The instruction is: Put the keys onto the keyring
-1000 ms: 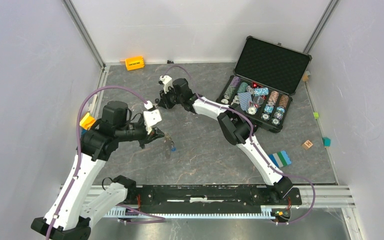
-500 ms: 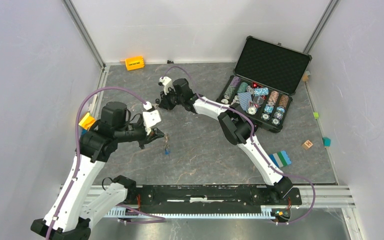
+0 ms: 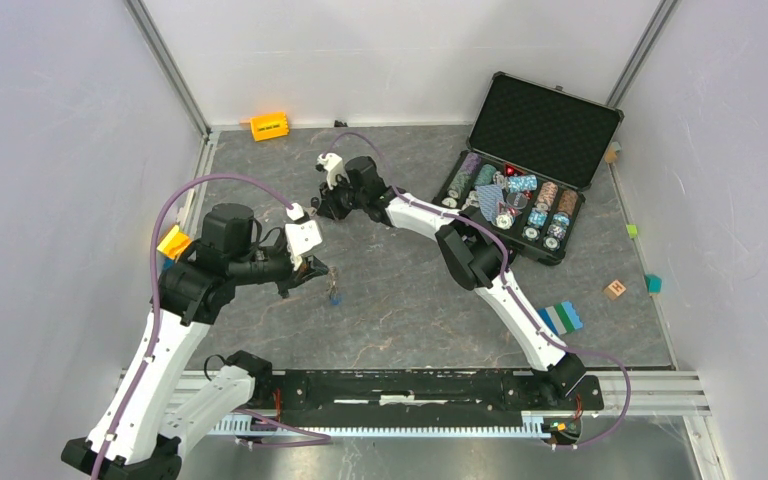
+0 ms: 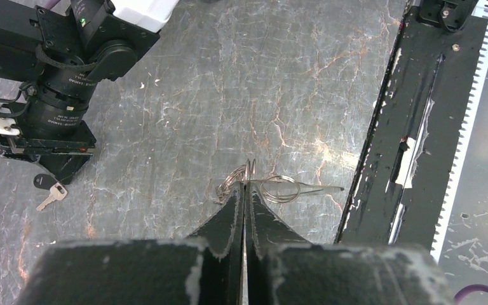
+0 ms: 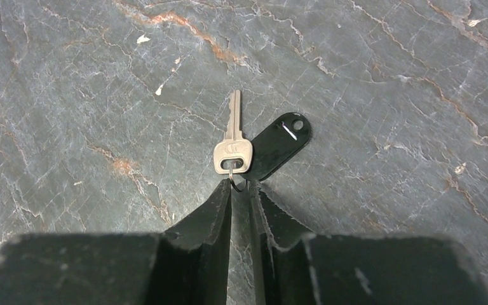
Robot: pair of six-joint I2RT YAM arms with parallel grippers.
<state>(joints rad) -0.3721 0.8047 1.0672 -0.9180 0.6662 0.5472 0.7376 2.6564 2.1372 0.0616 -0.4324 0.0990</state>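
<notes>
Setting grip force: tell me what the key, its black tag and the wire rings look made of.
The key looks like pale metal, satin sheen, possibly plated brass. The black tag looks like smooth plastic with a glossy highlight. The wire rings look like thin steel, glinting bright.

The grey veined tabletop (image 5: 387,76) under me bears a silver metal key (image 5: 233,143) with a black oval plastic tag (image 5: 276,145). An orange block (image 3: 269,126) and an open black chip case (image 3: 545,120) sit farther off.
</notes>
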